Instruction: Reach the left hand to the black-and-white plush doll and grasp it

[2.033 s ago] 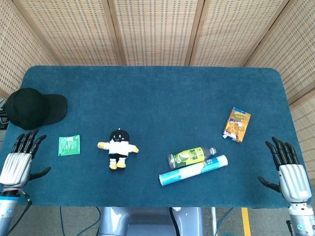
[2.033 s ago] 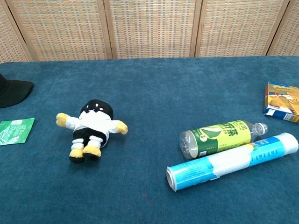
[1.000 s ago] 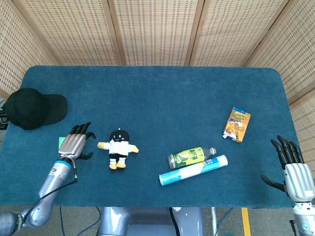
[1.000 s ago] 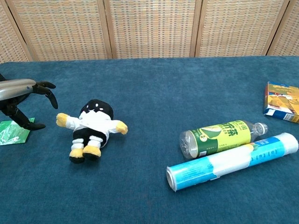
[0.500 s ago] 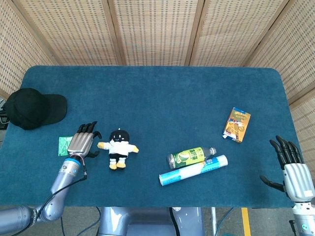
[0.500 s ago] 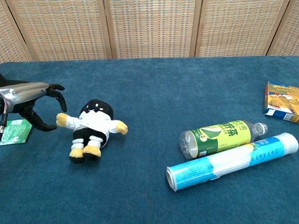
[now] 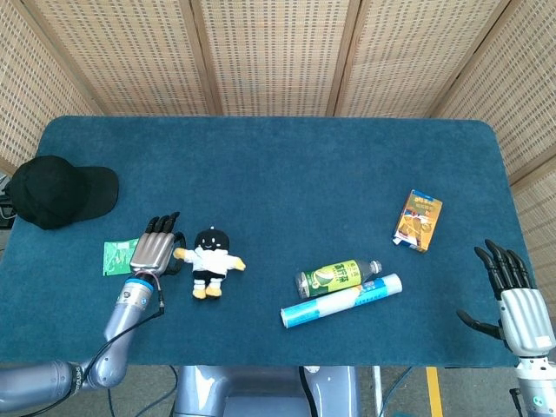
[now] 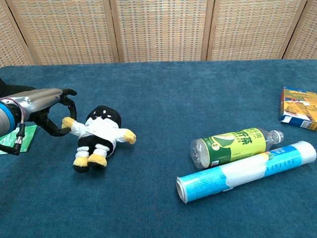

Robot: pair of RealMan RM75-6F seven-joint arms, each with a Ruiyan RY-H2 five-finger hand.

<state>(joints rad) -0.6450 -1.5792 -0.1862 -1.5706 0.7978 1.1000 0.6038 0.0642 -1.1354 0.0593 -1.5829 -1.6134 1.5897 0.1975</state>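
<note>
The black-and-white plush doll [image 7: 208, 261] [image 8: 100, 133] lies on its back on the blue table, head toward the far side, yellow hands and feet spread. My left hand [image 7: 155, 248] [image 8: 47, 107] is right beside its left-side arm, fingers apart and curved, fingertips [image 8: 67, 92] at the doll's yellow hand. I cannot tell whether they touch it. It holds nothing. My right hand [image 7: 512, 300] hovers open at the table's front right corner, far from the doll, and only the head view shows it.
A green packet [image 7: 117, 256] [image 8: 15, 139] lies under my left wrist. A black cap [image 7: 54, 191] sits at far left. A green tea bottle [image 7: 337, 277] [image 8: 233, 144] and a white-blue roll [image 7: 340, 301] [image 8: 246, 171] lie at centre-right. An orange box [image 7: 418, 220] [image 8: 299, 108] stands further right.
My left hand has travelled right across the table from the front left corner, over the green packet, up to the doll's arm. The right hand has barely moved.
</note>
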